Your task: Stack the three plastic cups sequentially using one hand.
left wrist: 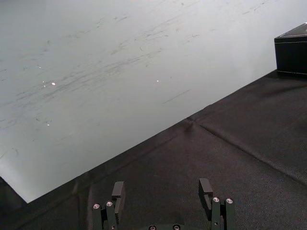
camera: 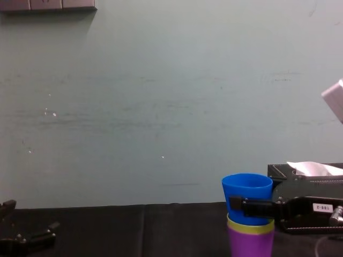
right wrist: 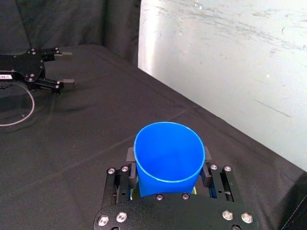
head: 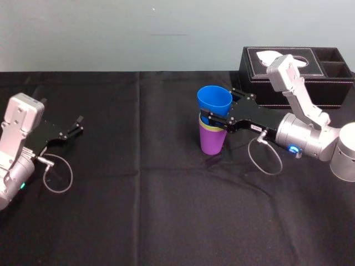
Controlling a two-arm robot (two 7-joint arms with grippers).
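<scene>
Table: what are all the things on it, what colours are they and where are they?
blue cup: one, blue, top of the stack, middle of the table, held by a gripper
yellow-green cup: one, yellow-green, nested inside the purple one, just its rim showing
purple cup: one, purple, bottom of the stack, standing on the cloth
tissue box: one, black, back right, white tissue poking out
cloth: one, black, covering the table
right gripper: one, black, shut on the blue cup
left gripper: one, black, open, idle at the left
</scene>
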